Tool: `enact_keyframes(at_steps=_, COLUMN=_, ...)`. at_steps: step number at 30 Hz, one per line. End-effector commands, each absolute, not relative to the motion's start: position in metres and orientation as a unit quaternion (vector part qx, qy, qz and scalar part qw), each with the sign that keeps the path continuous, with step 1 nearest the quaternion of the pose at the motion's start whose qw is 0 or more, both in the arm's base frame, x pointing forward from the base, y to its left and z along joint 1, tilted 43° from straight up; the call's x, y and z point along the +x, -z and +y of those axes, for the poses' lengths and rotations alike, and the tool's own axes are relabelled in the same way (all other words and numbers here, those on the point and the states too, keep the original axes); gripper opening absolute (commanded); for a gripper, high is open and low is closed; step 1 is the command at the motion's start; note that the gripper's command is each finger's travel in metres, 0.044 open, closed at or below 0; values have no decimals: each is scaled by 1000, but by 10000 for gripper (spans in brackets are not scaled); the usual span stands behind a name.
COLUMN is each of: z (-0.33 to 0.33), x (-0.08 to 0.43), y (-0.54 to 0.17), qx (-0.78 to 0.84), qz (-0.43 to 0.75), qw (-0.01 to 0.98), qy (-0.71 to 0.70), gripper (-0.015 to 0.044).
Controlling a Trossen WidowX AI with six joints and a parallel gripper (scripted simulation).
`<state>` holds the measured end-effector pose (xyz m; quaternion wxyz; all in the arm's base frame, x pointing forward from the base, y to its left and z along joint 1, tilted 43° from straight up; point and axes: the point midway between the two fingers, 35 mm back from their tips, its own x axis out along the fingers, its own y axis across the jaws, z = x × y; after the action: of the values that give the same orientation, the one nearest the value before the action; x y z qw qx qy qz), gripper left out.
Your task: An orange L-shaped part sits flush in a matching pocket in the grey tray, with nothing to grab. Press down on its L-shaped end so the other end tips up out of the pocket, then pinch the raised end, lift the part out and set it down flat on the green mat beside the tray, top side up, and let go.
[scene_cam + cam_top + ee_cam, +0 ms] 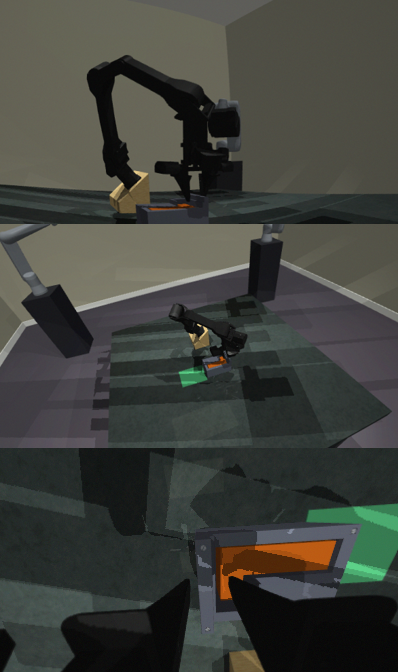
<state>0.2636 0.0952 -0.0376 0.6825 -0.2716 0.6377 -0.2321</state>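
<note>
The orange L-shaped part (212,364) (183,206) (320,554) lies in the pocket of the grey tray (219,372) (173,217) (206,613). It looks level, with no end plainly raised. The green mat (191,377) (375,543) lies beside the tray, at the end away from the L-shaped end, and is bare. My gripper (195,197) (209,582) points down over the tray's L-end, open and empty. In the wrist view the right finger's tip is over the part's short leg and the left fingertip is just outside the tray wall. I cannot tell whether a finger touches the part.
The tray has a raised wall at its L-end, close to the fingers. A wooden block (202,343) (139,201) (245,660) stands behind the tray under the arm's base. Two dark pedestals (59,322) (266,271) with grey arms stand farther back.
</note>
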Motion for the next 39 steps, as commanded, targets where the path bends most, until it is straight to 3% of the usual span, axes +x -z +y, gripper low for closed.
enact_keyframes(at_steps=1, z=93, x=265, y=41, qx=-276, qz=634, qw=685, qy=228, gripper=180)
enact_keyframes(at_steps=39, z=69, x=268, y=68, qx=-276, qz=634, qw=685, qy=229, gripper=180)
